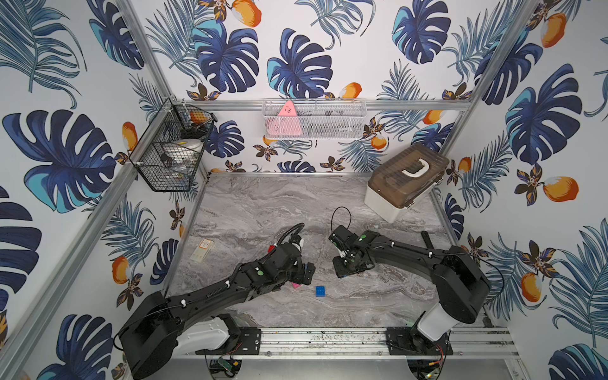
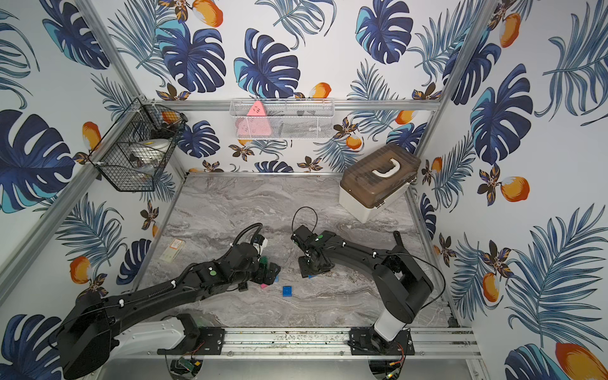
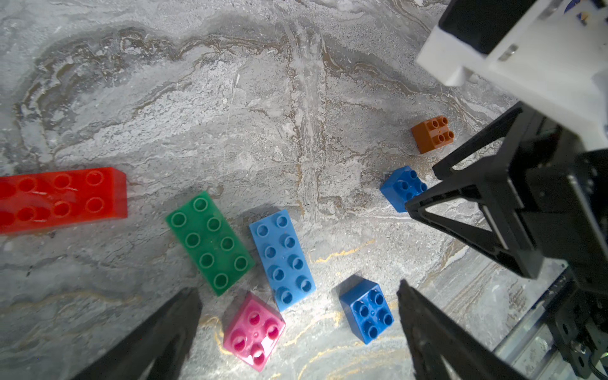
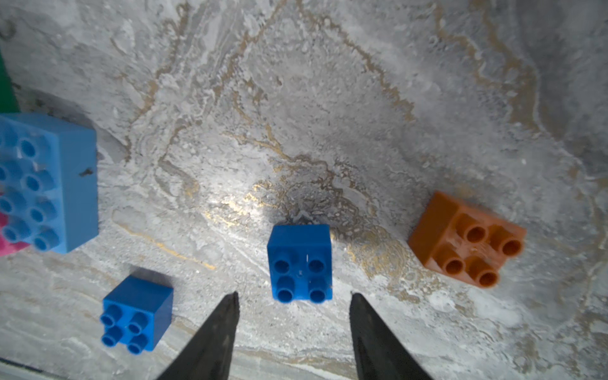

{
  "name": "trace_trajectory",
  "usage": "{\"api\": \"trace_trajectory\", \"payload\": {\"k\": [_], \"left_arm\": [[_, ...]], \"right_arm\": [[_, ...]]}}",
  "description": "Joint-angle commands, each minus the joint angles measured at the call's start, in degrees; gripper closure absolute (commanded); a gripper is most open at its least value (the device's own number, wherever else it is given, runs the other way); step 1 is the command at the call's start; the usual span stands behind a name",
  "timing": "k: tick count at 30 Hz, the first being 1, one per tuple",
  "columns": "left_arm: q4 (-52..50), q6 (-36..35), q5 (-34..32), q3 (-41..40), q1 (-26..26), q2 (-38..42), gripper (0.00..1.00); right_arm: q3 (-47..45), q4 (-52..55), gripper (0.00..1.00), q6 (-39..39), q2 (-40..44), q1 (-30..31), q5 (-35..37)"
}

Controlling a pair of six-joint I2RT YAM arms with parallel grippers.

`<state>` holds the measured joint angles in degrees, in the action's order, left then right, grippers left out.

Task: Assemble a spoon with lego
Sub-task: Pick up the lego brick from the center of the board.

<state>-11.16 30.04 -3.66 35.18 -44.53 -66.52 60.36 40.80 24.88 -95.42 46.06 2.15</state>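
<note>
– Lego (image 3: 283, 260) was found loose on the bench (image 1: 263, 210), between the left arm (image 1: 210, 291) and the right arm (image 1: 404, 250). Was anything joined?

– Nothing was seen joined, so no spoon had been begun. The red brick (image 3: 62, 199), green brick (image 3: 210, 241), pink brick (image 3: 253, 332) and orange brick (image 4: 467, 240) were each laid studs up. The green brick and the light-blue brick (image 4: 46, 182) were set almost side by side.

– How were the left jaws held?

– They were spread wide and empty. They were hung above the pink brick, which was framed between them in the left wrist view. That spread was judged to be chosen so that a brick could be straddled from above.

– And the right jaws?

– They were parted only a little wider than the blue brick (image 4: 299, 263), which was seen just at their tips. Nothing was gripped. The narrow gap was taken as matched to that square brick. That way the second blue brick (image 4: 136, 312) and the orange brick would not be knocked on the way down.

– Why that brick?

– A handle was thought to be intended first, since the blue and orange squares were laid nearest that arm.
</note>
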Motion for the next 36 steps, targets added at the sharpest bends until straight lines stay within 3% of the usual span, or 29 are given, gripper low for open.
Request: {"api": "trace_trajectory", "payload": {"k": [1, 10, 24, 36], "left_arm": [[-0.4, 0.72, -0.23, -0.11, -0.02, -0.03, 0.01], [-0.09, 0.85, 0.06, -0.22, 0.03, -0.81, 0.01], [0.28, 0.87, -0.03, -0.86, -0.02, -0.39, 0.01], [0.69, 0.81, 0.41, -1.01, 0.01, -0.32, 0.01]], "right_arm": [[0.33, -0.53, 0.43, 1.13, -0.93, 0.23, 1.76], [0.02, -1.41, 0.47, 0.74, -3.6, 0.51, 2.85], [0.34, -1.27, 0.71, 1.04, -4.45, 0.52, 3.34], [0.89, -0.28, 0.73, 1.9, -3.18, 0.52, 3.84]]}}
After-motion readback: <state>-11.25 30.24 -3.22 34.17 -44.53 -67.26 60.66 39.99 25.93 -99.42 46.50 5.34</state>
